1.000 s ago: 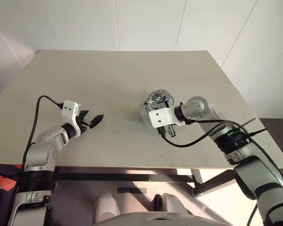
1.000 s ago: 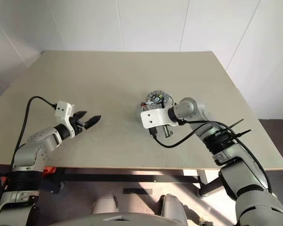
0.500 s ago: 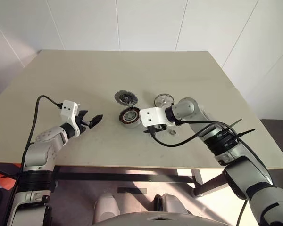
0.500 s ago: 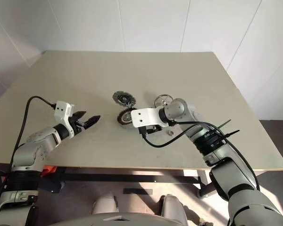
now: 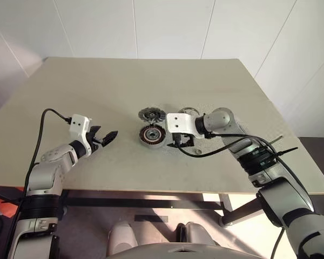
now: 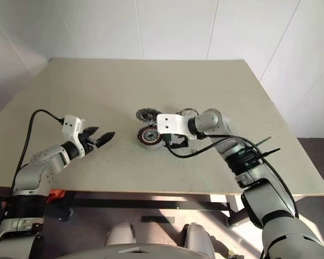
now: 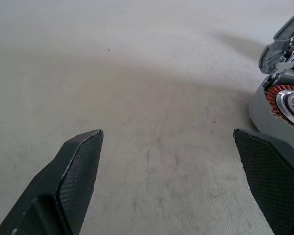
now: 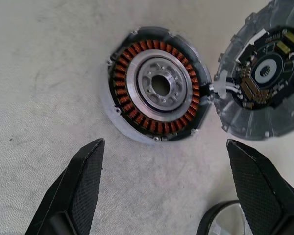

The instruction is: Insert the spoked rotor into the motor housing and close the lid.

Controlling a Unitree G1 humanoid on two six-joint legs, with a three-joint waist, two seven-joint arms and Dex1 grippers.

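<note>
The motor housing (image 8: 157, 90), a grey cup ringed with copper-red windings, lies open-side up at mid-table (image 5: 152, 134). The lid (image 8: 262, 73) sits tilted up beside it on its far side (image 5: 151, 114), its inner face with a circuit board up, joined to the housing at the rim. The spoked rotor (image 5: 188, 110) peeks out behind my right wrist; part of its dark rim (image 8: 225, 220) shows. My right gripper (image 5: 182, 143) hangs open just right of the housing, holding nothing. My left gripper (image 5: 109, 136) stands open and empty over bare table, left of the housing (image 7: 279, 105).
The beige table (image 5: 97, 91) is bare around the parts. Its front edge runs just below both arms. A black cable loops from my right wrist down over the table.
My right gripper went from shut to open and swung over beside the housing. The housing and lid, seen as one round part a second ago, now lie open side by side. The left arm kept still.
</note>
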